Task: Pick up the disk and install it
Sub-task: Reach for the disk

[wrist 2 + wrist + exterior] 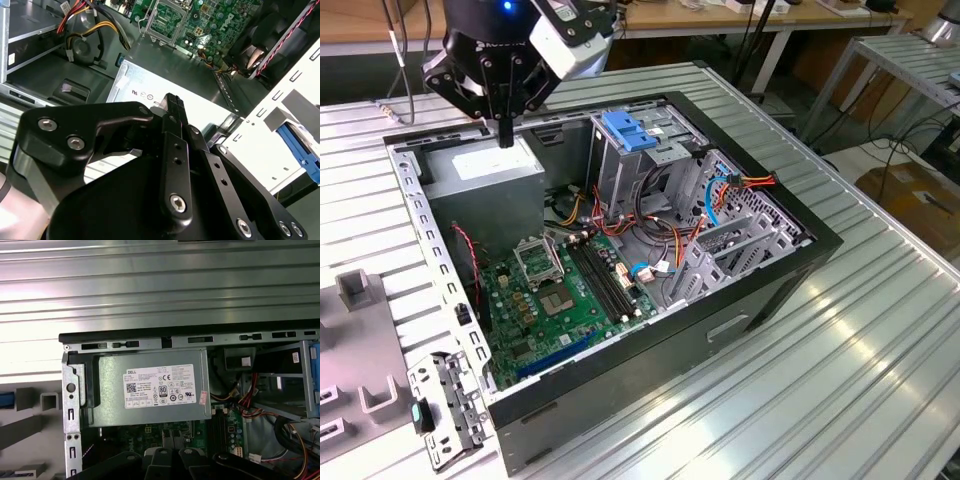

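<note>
Gripper (505, 135) closed, empty, hovering over PSU (485, 165) in PC case (720, 335).

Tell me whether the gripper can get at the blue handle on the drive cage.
Probably yes: the handle tops the cage, open from above, and the gripper hangs over the power supply nearby.

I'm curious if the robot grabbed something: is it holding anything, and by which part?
Nothing is held. The black end effector hangs over the big grey metal power-supply box, its fingertips shut together with nothing between.
</note>
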You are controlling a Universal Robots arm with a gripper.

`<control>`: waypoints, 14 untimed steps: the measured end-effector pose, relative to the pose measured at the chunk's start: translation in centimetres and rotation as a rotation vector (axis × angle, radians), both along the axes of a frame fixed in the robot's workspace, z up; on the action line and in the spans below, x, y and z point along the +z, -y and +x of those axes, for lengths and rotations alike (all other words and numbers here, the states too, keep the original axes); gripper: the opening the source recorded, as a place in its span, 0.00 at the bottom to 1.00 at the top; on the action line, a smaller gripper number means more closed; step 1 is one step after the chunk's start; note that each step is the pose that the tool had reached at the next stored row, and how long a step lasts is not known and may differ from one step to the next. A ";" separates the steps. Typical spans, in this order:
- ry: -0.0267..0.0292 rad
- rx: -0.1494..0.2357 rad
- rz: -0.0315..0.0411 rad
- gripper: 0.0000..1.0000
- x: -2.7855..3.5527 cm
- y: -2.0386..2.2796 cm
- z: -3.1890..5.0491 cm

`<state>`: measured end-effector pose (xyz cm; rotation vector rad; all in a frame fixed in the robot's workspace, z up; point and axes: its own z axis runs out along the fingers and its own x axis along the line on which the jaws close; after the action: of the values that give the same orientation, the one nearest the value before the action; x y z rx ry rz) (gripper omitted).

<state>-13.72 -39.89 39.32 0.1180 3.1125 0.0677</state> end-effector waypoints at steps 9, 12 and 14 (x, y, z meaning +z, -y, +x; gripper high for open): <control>0.0000 0.000 0.0000 0.11 0.00 0.00 -0.29; 0.0000 0.000 0.0001 0.11 -0.01 0.00 -0.38; 0.0000 0.000 0.0000 0.11 0.00 0.00 -0.44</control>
<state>-14.15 -39.89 39.32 0.1181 3.1125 0.0677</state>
